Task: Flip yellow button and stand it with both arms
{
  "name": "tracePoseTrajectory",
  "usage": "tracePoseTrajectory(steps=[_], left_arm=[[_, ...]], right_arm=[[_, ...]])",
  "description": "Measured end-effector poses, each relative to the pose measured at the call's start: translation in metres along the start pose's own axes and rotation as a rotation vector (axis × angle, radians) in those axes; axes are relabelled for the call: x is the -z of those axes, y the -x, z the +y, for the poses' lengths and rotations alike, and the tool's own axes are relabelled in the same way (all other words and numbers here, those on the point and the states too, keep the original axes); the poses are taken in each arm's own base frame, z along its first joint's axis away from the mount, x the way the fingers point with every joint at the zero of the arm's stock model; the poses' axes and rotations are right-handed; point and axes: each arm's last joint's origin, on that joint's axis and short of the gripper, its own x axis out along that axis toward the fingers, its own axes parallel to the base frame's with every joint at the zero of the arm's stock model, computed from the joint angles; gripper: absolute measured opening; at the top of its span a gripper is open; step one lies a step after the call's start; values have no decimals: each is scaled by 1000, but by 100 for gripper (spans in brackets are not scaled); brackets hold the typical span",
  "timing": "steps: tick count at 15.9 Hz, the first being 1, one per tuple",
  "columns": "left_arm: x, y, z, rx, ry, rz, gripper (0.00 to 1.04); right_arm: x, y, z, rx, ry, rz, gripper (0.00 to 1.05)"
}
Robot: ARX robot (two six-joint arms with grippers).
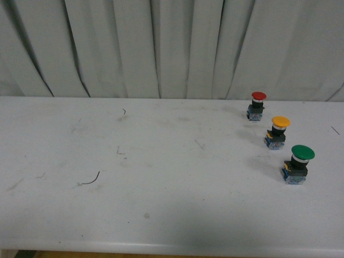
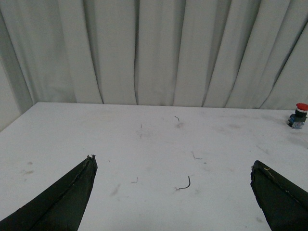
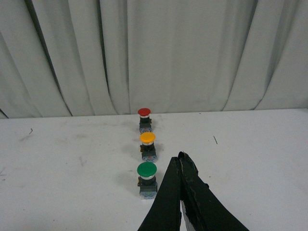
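The yellow button (image 1: 279, 131) stands upright, cap up, on the white table at the right, between a red-capped button (image 1: 257, 105) behind it and a green-capped button (image 1: 298, 164) in front. In the right wrist view the yellow button (image 3: 148, 146) stands in the middle of the row. My right gripper (image 3: 180, 159) is shut and empty, its tips above the table beside the green button (image 3: 147, 178). My left gripper (image 2: 173, 166) is open and empty over the table's left part. Neither arm shows in the front view.
The white table (image 1: 161, 177) carries scuff marks and a small curved wire scrap (image 1: 91, 180), which also shows between the left fingers (image 2: 185, 184). The red button (image 2: 299, 114) shows far off in the left wrist view. A grey curtain hangs behind the table.
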Motion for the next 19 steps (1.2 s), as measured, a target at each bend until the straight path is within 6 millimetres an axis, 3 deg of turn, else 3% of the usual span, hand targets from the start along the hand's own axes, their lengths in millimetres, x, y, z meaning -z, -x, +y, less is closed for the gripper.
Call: tracePoseTrajectory(steps=[8,19], left_arm=[[0,0,0,0,0,0,98],[0,0,0,0,0,0,98]], right_arm=[[18,15,0,0,0,-1,2],[21,33,0,0,3,0,3]])
